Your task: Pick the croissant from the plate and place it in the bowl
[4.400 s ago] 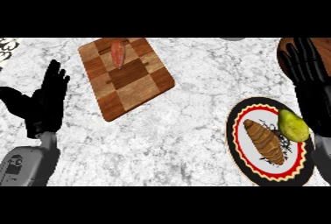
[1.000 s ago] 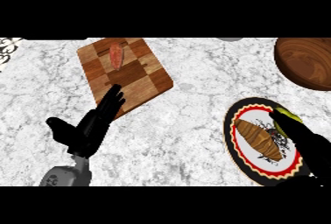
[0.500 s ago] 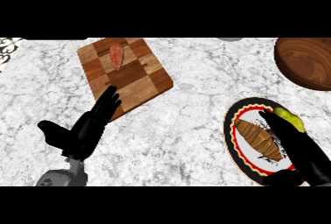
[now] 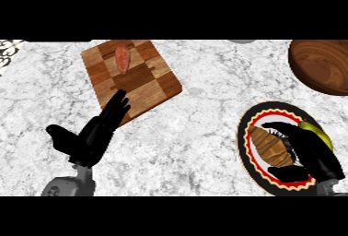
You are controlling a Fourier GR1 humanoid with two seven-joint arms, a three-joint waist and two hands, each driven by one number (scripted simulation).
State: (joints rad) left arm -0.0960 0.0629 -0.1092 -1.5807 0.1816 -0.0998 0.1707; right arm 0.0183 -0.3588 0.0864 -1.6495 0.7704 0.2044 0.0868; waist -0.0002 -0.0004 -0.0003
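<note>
Fingers (image 4: 280,126) of the right hand (image 4: 309,154) curve over the croissant (image 4: 267,146), with the thumb low at the near end of the pastry. They bracket it from two sides, half closed; whether they already touch it cannot be told from this view. The croissant lies flat on the plate (image 4: 246,120), a round dish with a red and black patterned rim, at the right of the view near the lower edge. A yellow-green fruit (image 4: 314,130) shows partly behind the hand on the same plate.

Farther out, the wooden bowl (image 4: 319,64) sits at the upper right, well apart from the plate and cut off by the view's right edge. No food shows in the visible part of it.

On the left, the left hand (image 4: 92,133) rests open over the marble worktop (image 4: 197,115), fingers straight and pointing up toward a checkered cutting board (image 4: 142,85). It holds nothing. A small reddish piece of food (image 4: 122,57) lies on the far part of the board.

As a judgement of progress: the task is at its start. The reach to the croissant looks complete and the grasp is forming. Lifting it, carrying it up to the bowl and letting it go are all left to do.
</note>
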